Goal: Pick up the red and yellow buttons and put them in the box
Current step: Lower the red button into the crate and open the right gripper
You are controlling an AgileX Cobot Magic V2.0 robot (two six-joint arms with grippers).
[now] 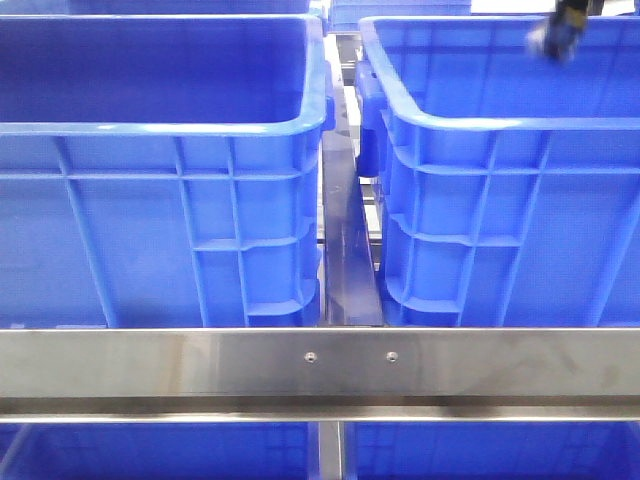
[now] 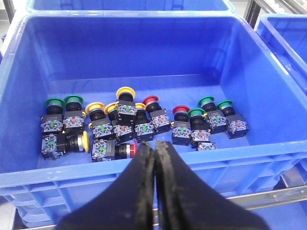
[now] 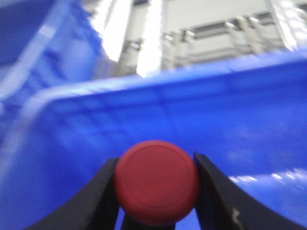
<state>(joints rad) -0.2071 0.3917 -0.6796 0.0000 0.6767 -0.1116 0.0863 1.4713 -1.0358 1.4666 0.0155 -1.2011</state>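
Observation:
Several push buttons with red (image 2: 150, 100), yellow (image 2: 125, 92) and green (image 2: 54, 102) caps lie on the floor of the left blue box (image 2: 144, 43). One red-capped button (image 2: 130, 150) lies on its side near the front wall. My left gripper (image 2: 154, 146) is shut and empty, hovering above that box's near rim. My right gripper (image 3: 156, 162) is shut on a red button (image 3: 157, 182), whose round cap faces the camera. In the front view the right gripper (image 1: 560, 35) shows blurred, high over the far side of the right blue box (image 1: 480, 125).
A steel rail (image 1: 320, 365) crosses in front of both boxes. A narrow metal channel (image 1: 345, 250) runs between them. More blue boxes stand behind (image 2: 129, 4) and beside (image 2: 288, 33) the left one. The inside of the right box is hidden in the front view.

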